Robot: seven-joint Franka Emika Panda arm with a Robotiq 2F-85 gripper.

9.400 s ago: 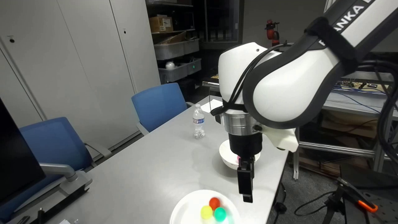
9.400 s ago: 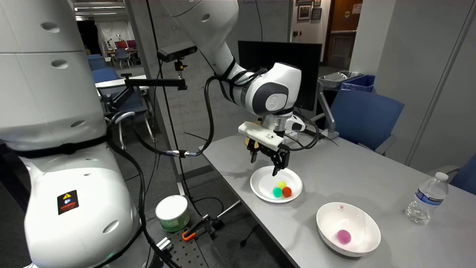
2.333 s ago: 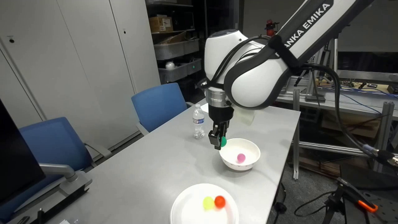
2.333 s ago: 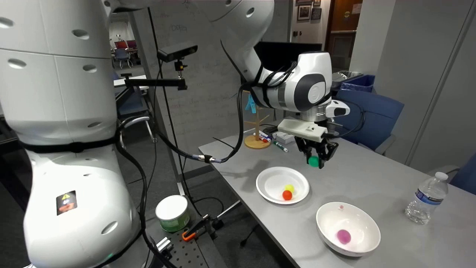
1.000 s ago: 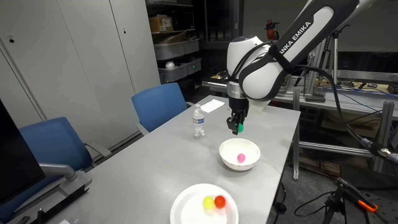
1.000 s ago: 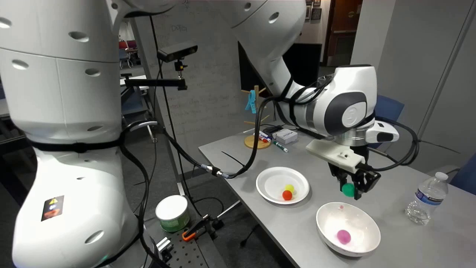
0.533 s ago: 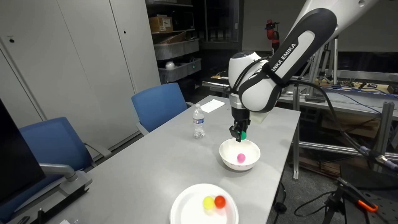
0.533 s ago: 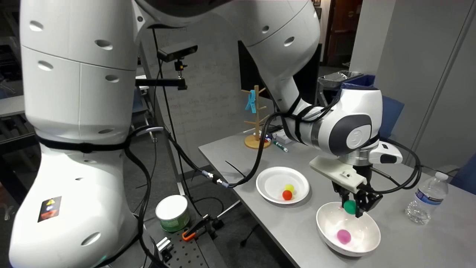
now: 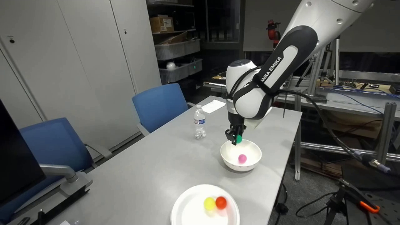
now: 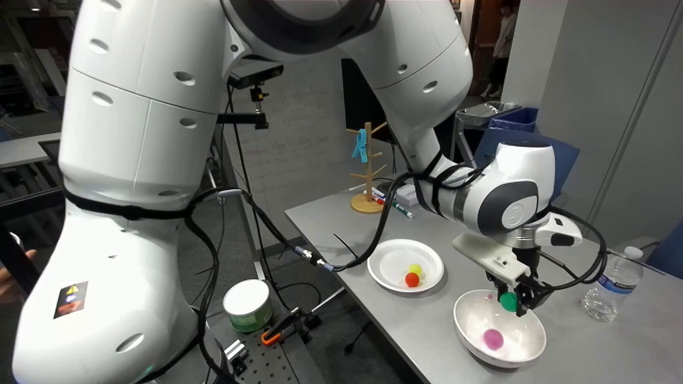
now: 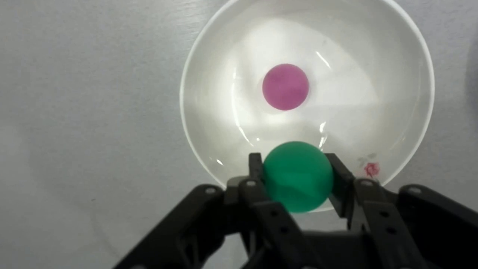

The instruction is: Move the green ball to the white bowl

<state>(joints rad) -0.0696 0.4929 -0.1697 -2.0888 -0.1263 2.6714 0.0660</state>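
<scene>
Wrist view: green ball (image 11: 298, 176) pinched over the 6 o'clock rim of the white bowl (image 11: 347, 82)

I see the jaws at the 6 o'clock side, tips toward 12, clamped on the green ball at its 9 and 3 o'clock; they are spread only as far as the ball makes them. On this feed the ball lies mostly inside the bowl's outline and just overlaps the rim; how high it hangs I can't judge. Inside the bowl, a pink ball (image 11: 285, 86) rests just off the middle toward 9 o'clock, and a small red flower (image 11: 371, 169) marks the inner wall near 5 o'clock.

In both exterior views the green ball shows at the bowl's 12 o'clock side, below the wrist of my arm (image 10: 512, 208), and the bowl stands upright on the grey table (image 9: 147, 175). In an exterior view a white plate (image 10: 387, 261) lies at 10 o'clock from the bowl, with a yellow ball (image 10: 415, 269) and a red-orange ball (image 10: 412, 280) close together toward its 5 o'clock edge. Past the plate, at 11 o'clock from it, stands a wooden rack (image 10: 368, 184) with a blue clip (image 10: 360, 145). In an exterior view a clear bottle (image 9: 200, 122) stands upright at 10 o'clock from the bowl, with a white sheet (image 9: 213, 106) on the table at about 1 o'clock from the bottle.
</scene>
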